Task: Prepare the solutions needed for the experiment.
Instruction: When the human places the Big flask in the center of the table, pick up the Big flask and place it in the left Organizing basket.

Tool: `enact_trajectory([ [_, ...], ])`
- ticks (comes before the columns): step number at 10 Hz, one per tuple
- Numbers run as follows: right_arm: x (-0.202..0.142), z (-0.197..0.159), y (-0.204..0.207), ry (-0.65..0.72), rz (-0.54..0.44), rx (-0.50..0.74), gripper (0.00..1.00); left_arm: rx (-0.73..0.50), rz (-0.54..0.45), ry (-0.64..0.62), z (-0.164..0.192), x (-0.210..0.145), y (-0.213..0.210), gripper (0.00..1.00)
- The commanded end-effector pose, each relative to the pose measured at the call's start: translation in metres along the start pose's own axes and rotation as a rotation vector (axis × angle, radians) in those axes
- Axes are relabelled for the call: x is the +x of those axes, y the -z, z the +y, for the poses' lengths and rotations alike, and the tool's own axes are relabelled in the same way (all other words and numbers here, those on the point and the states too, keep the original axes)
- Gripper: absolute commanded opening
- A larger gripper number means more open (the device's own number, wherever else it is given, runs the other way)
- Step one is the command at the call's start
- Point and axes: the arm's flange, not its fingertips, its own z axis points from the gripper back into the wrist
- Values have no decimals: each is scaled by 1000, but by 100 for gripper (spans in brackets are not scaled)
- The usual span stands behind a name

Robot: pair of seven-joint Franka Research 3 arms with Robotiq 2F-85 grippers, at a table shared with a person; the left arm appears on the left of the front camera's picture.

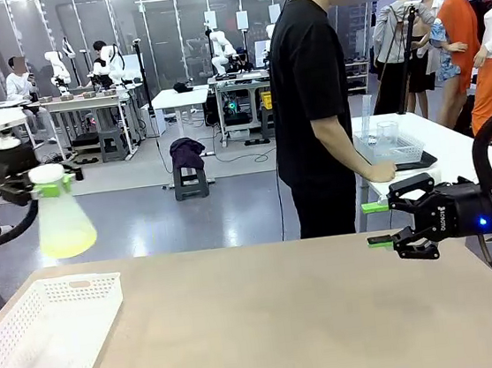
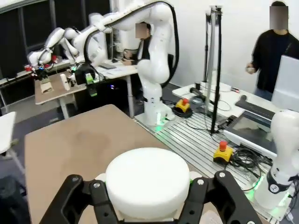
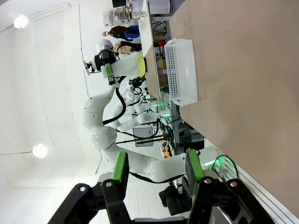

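Jaws of the left gripper (image 1: 50,181) are pinched on the neck of a frosted conical flask (image 1: 62,224), just under its white cap (image 1: 46,173). The flask hangs upright in the air at the picture's left, above and beyond the far-left corner of the counter (image 1: 271,323), well clear of the surface. Pale yellow solution (image 1: 68,247) sits in the bottom of the flask, tinting its lower wall yellow-green.

From the left wrist camera the round white cap (image 2: 147,179) lies between the black fingers (image 2: 208,196), which press against the neck under it from both sides.

A white perforated basket (image 1: 41,336) rests on the counter at the near left, below and a little to the left of the flask, not touching it. In the right wrist camera the same basket (image 3: 182,70) lies on the brown counter with the flask (image 3: 128,64) held in the air off the counter's edge.

The right gripper (image 1: 378,224) hovers over the right side of the counter, pointing toward the middle, its green-padded jaws spread apart with nothing between them; the right wrist camera shows its pads (image 3: 120,168) standing apart too.

A person in a black shirt (image 1: 312,96) stands beyond the far edge of the counter, turned toward another white table (image 1: 455,147) at the right, one hand (image 1: 381,171) on a tray there.
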Motion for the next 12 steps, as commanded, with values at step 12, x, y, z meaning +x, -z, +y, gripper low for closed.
enact_trajectory([
  [12, 0, 1, 0, -3, -5, 7, 63, 231, -217, -69, -87, -146, -38, 0],
])
